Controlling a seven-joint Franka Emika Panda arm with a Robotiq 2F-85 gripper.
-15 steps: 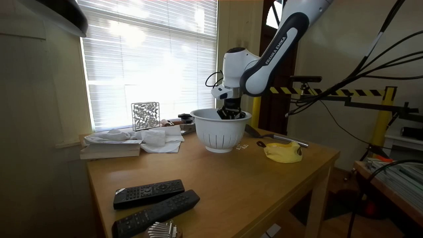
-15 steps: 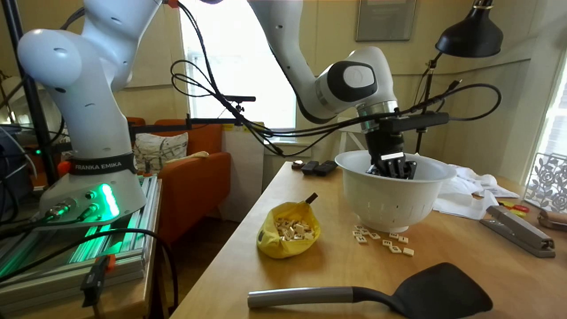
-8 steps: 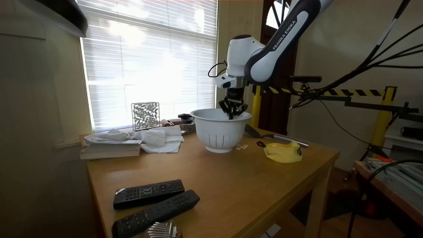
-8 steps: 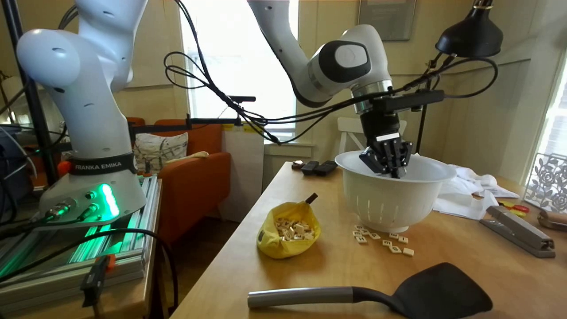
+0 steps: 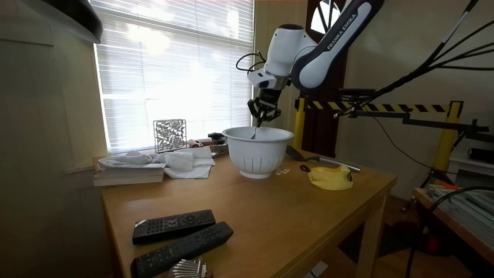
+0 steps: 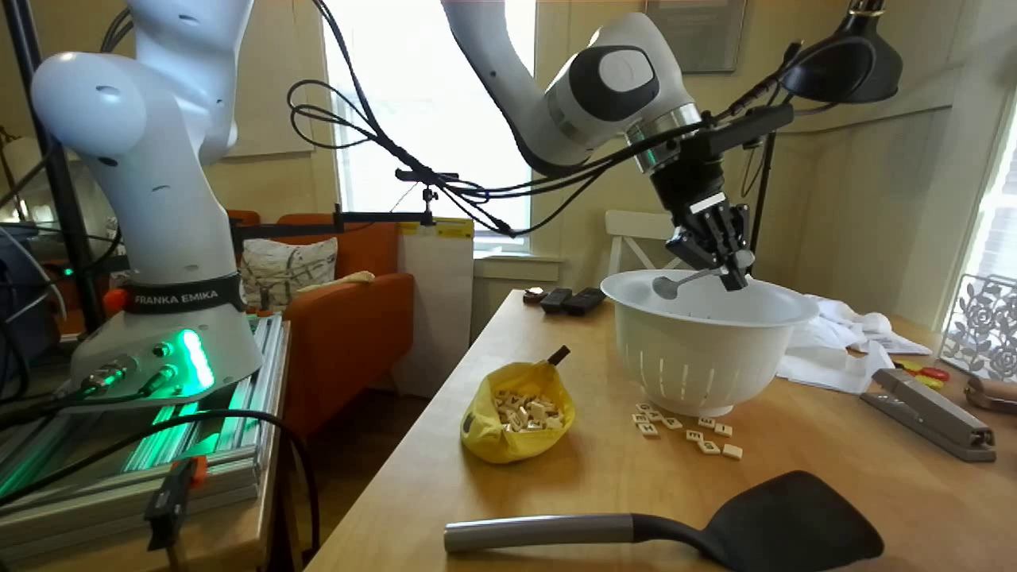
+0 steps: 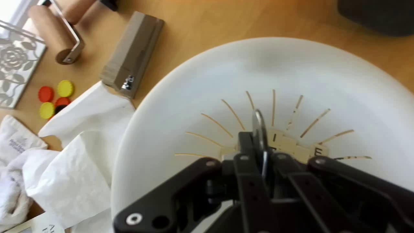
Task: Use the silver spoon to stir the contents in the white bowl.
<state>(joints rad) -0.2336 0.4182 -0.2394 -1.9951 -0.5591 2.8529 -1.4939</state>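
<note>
The white bowl (image 5: 256,156) stands upright on the table in both exterior views. In the wrist view several letter tiles (image 7: 319,150) lie at the bottom of the bowl (image 7: 187,106). Just above its rim, my gripper (image 6: 731,274) is tilted and shut on the silver spoon (image 6: 667,287). A broad end of the spoon slants down at the bowl's opening; whether it dips below the rim I cannot tell. From the wrist, the shiny rounded other end of the spoon (image 7: 259,129) juts past the gripper (image 7: 262,145), whose fingers hide the middle and some tiles.
A yellow pouch (image 6: 493,453) of tiles and loose tiles (image 6: 709,447) lie near the bowl. Also on the table are a black spatula (image 6: 794,524), a stapler (image 6: 929,413), two remotes (image 5: 173,227) and white cloth and papers (image 5: 189,162). Cables hang from the arm.
My gripper has risen from inside the bowl to above its rim and has tilted. The spoon, hidden a second ago in the exterior views, now shows. The bowl has stayed put.
</note>
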